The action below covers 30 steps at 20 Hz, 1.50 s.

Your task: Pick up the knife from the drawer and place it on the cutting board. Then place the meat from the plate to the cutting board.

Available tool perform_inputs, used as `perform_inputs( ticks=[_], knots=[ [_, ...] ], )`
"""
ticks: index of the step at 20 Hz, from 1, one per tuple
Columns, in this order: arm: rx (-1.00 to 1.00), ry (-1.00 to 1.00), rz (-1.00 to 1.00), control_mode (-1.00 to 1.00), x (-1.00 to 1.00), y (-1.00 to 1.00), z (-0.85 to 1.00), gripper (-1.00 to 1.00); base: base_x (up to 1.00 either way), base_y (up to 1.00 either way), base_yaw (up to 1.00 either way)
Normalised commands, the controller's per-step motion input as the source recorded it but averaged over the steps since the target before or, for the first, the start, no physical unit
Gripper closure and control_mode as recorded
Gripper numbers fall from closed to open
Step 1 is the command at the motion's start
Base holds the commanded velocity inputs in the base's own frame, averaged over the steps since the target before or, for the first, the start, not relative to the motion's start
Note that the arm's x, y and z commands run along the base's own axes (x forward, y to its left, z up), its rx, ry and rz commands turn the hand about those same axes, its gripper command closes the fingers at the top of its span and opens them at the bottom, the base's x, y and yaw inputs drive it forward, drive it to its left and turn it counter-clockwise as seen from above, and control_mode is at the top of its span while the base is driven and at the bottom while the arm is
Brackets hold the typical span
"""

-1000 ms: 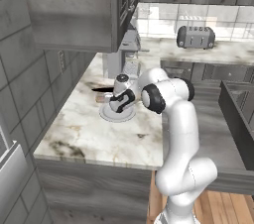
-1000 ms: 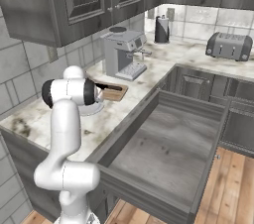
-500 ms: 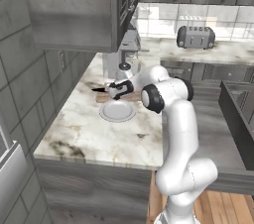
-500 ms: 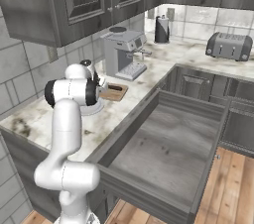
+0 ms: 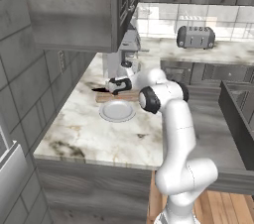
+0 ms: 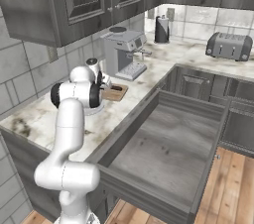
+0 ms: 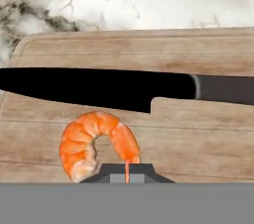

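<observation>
Marble counter (image 5: 94,134) | grained cutting board (image 7: 198,139): black knife (image 7: 99,88), curled meat (image 7: 84,141) | gripper (image 7: 127,171) pinching meat

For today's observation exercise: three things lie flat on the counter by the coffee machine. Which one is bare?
The round white plate. The wooden cutting board carries the black knife and the orange meat.

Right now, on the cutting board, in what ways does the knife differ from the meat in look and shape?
The knife is long, straight and black with a dark handle; the meat is small, curled and orange-red. The knife spans nearly the whole width of the cutting board, while the meat takes up a small patch just beside the blade. Both lie flat on the board.
</observation>
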Motion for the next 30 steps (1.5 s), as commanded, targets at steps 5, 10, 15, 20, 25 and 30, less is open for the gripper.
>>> perform_inputs(
  ticks=[5,10,15,20,25,30],
  knots=[
    [0.00,0.00,0.10,-1.00,0.32,0.00,-0.37,1.00,0.00,0.00,0.00],
    [0.00,-0.01,0.08,-1.00,0.04,-0.01,0.47,-1.00,0.00,0.00,0.00],
    [0.00,-0.03,0.03,-1.00,-0.04,-0.23,1.00,-1.00,0.00,0.00,0.00],
    [0.00,-0.07,0.01,-1.00,-0.40,-0.65,0.87,-1.00,0.00,0.00,0.00],
    [0.01,-0.09,0.00,-1.00,-0.76,-1.00,0.12,-1.00,0.00,0.00,0.00],
    [0.04,-0.13,0.00,-1.00,-0.83,-1.00,0.33,-1.00,0.00,0.00,0.00]
  ],
)
